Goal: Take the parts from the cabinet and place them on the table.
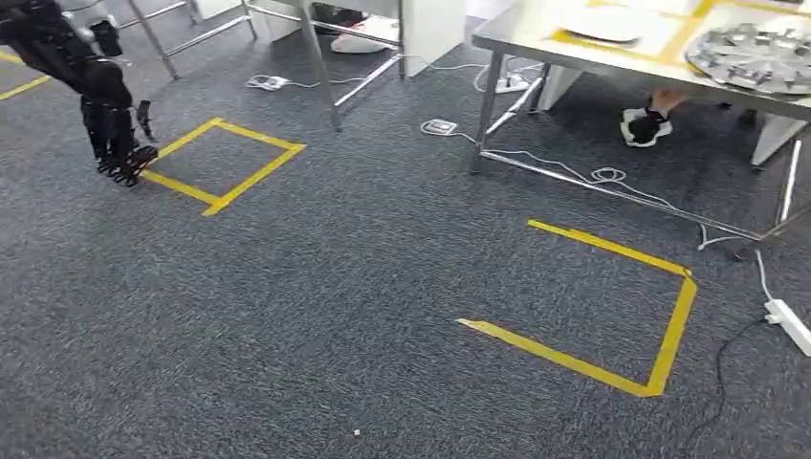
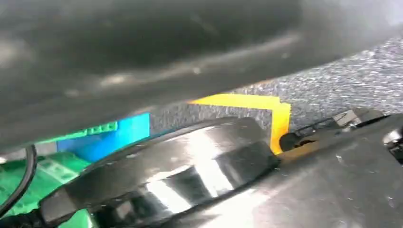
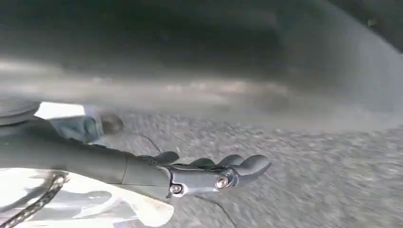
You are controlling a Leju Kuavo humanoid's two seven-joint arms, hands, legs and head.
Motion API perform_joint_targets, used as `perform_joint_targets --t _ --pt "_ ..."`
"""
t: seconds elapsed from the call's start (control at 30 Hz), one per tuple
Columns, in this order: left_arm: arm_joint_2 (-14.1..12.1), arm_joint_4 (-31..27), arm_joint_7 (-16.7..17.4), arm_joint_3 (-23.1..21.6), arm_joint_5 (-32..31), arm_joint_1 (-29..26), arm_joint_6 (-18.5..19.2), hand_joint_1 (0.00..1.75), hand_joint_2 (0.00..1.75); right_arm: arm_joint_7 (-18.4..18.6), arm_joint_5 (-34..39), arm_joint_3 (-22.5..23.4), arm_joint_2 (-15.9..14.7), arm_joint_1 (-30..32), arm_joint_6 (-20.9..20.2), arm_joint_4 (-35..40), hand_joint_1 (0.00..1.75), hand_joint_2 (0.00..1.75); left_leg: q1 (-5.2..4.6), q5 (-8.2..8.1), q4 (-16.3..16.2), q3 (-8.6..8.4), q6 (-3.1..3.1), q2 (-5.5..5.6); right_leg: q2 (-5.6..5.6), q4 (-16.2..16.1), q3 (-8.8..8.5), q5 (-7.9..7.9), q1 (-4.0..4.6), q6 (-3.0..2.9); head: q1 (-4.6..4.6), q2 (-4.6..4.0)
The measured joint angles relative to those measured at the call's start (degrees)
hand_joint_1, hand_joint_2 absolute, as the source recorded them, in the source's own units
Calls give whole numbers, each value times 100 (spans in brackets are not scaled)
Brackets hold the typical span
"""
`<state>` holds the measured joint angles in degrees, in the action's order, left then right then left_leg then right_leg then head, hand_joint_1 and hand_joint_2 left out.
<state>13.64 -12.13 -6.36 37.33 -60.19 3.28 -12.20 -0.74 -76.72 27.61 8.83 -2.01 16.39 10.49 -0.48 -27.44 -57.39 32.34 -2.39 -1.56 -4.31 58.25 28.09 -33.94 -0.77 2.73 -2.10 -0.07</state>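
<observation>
Another robot's dark legs stand on the grey carpet (image 1: 363, 316) at the left corner of a yellow tape square (image 1: 225, 158); whether the left robot hand holds anything I cannot tell. In the right wrist view the right robot hand (image 3: 214, 173) lies with its fingers stretched out and slightly apart, holding nothing, above the blurred carpet. The step in hand looks like walking between stations, so both arms are best kept close to the body and steady. Further out, a second yellow tape outline (image 1: 612, 316) marks the floor before the steel-legged worktop (image 1: 536, 43), which carries a white plate (image 1: 601, 24) and, at its far right corner, a round grey tray of metal parts (image 1: 756, 53); stop squarely inside that outline, clear of the white cable (image 1: 612, 182) and power strip (image 1: 789, 325); a person's shoe (image 1: 643, 126) shows under the worktop
</observation>
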Motion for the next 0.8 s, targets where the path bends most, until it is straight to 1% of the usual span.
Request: perform_joint_targets --t 0.03,0.07,0.1,0.13,0.17,0.2,0.23,0.27,0.3,0.33,0.37,0.43,0.47,0.5,0.53,0.57,0.6,0.63,0.67,0.7,0.73,0.77,0.8 --pt "0 0 0 0 0 16 0 0 0 -2 0 0 0 2 0 0 0 0 3 12 0 17 -26 74 240 401 188 -218 -5 4 -15 0" --pt "9 0 0 0 0 30 0 0 0 0 0 0 0 10 0 0 0 0 3 16 0 27 -44 141 345 858 415 -416 -7 7 -22 0" --pt "11 2 0 -2 0 33 0 0 0 0 2 0 0 21 -2 0 0 0 -4 18 -1 31 -52 230 406 1391 699 -594 -6 13 -24 0" --pt "11 2 0 0 0 28 0 0 0 6 2 0 0 32 -4 0 0 0 -9 17 -2 29 -56 301 419 1654 863 -627 0 17 -24 0" --pt "11 2 0 0 0 20 0 0 0 9 2 0 0 47 -9 0 0 0 -12 17 -5 21 -55 394 422 1646 903 -509 0 13 -22 0" --pt "11 0 0 0 0 14 0 0 0 13 2 0 0 52 -11 0 0 0 -12 17 -9 13 -54 478 428 1366 817 -261 1 0 -22 0" --pt "11 2 0 0 2 14 0 0 0 13 2 0 0 48 -11 0 0 0 -11 18 -15 6 -51 559 455 907 626 30 0 -12 -24 0" --pt "13 0 0 0 2 17 0 0 0 13 2 0 0 40 -11 0 0 0 -10 17 -25 -2 -42 637 575 345 380 319 -7 -32 -24 0" --pt "22 2 0 0 2 19 0 0 0 17 2 0 -6 35 -11 0 0 0 -3 11 -39 12 -22 690 890 7 244 356 -21 -62 -22 0" --pt "22 2 0 0 2 37 0 0 0 18 2 0 -7 32 -9 0 0 0 -31 -2 -95 55 14 755 952 -131 200 324 -48 -65 -15 0" --pt "24 2 0 0 4 39 0 0 0 18 2 0 -7 30 -9 0 0 0 -7 25 -76 78 55 807 898 -97 180 332 -24 -78 -21 0" --pt "24 2 0 0 4 15 2 0 0 31 6 0 -7 28 -9 0 0 0 21 64 -58 109 124 929 787 -90 160 349 5 -137 -17 0" --pt "22 2 0 0 2 14 2 0 0 31 2 0 -4 31 -11 0 0 0 17 47 -90 129 146 969 708 -148 140 388 -47 -197 -15 0" --pt "22 2 0 0 4 7 2 0 0 29 0 0 0 30 -11 0 0 0 -11 -55 -204 164 182 638 628 -163 114 396 -41 -214 -7 0" --pt "20 2 4 0 4 13 2 0 0 22 -4 -2 0 29 -11 0 0 0 -7 -261 -525 310 228 391 552 -167 102 383 -40 -250 51 0" --pt "20 2 4 0 4 35 2 0 0 20 -11 -2 0 40 -13 0 0 0 10 -500 -1000 535 265 273 454 -167 95 372 -36 -264 53 0" --pt "20 2 4 0 7 49 2 0 0 22 -11 -2 -2 51 -13 0 0 0 31 -714 -1517 781 290 223 348 -166 91 358 -35 -275 53 0" --pt "20 2 4 0 9 52 7 0 0 22 -13 -2 -4 59 -15 0 0 0 59 -812 -1878 961 315 206 256 -166 88 349 -35 -275 55 0" --pt "17 2 4 0 9 46 15 0 0 20 -13 -2 -4 52 -15 0 0 0 88 -773 -1942 997 330 197 179 -166 80 338 -36 -269 55 0" --pt "13 2 13 0 11 36 17 0 0 4 -15 -2 -4 43 -13 0 0 0 110 -607 -1765 898 345 183 111 -166 66 326 -37 -260 55 0" --pt "11 2 15 0 20 34 17 0 0 -11 -15 -2 -4 34 -13 0 0 0 119 -356 -1355 692 348 154 48 -165 42 310 -40 -245 55 0" --pt "7 2 15 2 20 37 17 0 0 -35 -15 -4 -2 32 -7 0 0 0 120 -67 -747 373 343 33 -24 -165 1 282 -47 -214 55 0" --pt "7 2 17 0 22 45 17 0 0 -53 -15 -4 -2 32 -2 0 0 0 109 82 -259 117 331 -249 -77 -166 -37 250 -39 -169 55 0"
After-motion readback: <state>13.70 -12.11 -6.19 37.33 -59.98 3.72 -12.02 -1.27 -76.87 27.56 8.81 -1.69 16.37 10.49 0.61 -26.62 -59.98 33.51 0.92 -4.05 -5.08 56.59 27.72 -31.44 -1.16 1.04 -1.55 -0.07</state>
